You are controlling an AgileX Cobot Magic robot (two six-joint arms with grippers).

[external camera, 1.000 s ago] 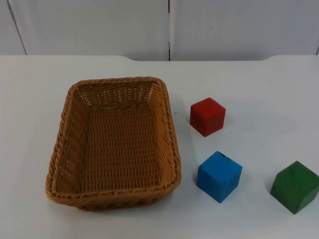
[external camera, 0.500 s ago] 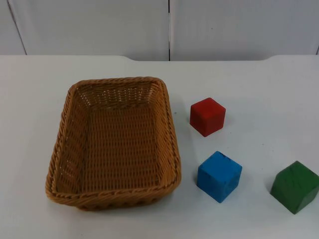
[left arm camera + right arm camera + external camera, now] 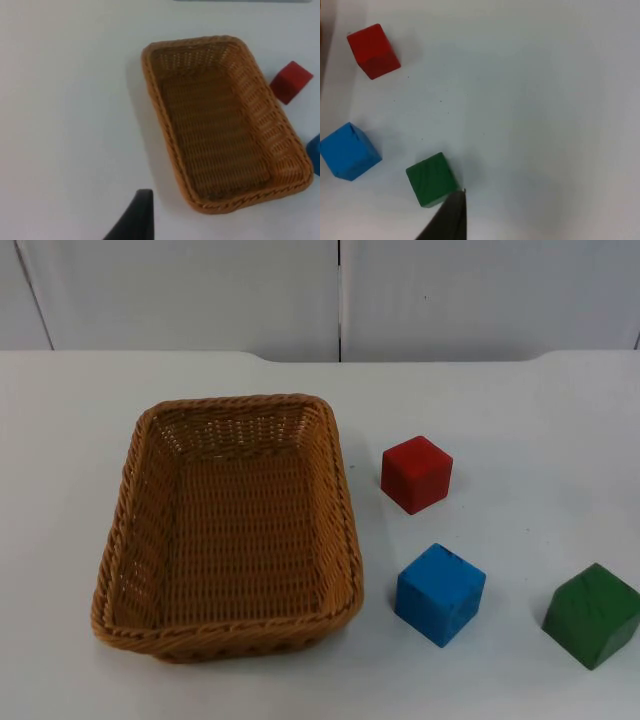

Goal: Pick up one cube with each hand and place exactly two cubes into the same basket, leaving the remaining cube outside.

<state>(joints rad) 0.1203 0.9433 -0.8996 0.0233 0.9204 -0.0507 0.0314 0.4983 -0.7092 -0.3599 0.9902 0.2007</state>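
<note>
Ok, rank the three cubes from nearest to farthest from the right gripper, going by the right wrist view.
1. Green cube, right beside the right gripper's fingertip.
2. Blue cube, further out, toward the basket side.
3. Red cube, farthest, well beyond the other two.

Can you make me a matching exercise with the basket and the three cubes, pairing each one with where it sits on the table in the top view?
Things:
1. wicker basket
2. red cube
3. blue cube
4. green cube

Places:
A. farthest toward the right arm's side
B. nearest the partition wall among the cubes
C. on the left arm's side, nothing inside
D. between basket and green cube, near the front edge

Pairs: 1-C, 2-B, 3-D, 4-A
</note>
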